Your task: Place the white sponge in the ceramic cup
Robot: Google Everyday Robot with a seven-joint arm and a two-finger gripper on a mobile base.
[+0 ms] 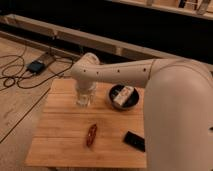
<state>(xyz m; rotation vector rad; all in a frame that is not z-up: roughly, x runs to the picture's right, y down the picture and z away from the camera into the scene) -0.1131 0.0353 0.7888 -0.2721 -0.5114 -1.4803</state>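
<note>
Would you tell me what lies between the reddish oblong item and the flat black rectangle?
Bare wooden tabletop, in the camera view; the gripper hangs behind, beside the dark bowl.

arm (131, 75): extended across view | wrist (86, 74): bent down | gripper (84, 98): hanging below wrist

Here's my gripper (84, 98), down by the table's (60, 145) far edge, left of the middle, and it's pale. There's a clear see-through cup beneath it. White sponge, ceramic cup: it's neither of those. My arm (170, 100) swallows the table's right edge and runs off the picture's right side. The pale boxy item (124, 93) in the bowl (114, 101) is too blurred to name. So are the reddish thing (91, 135) toward the near edge and the dark flat thing (135, 141) toward the near-right corner.
</note>
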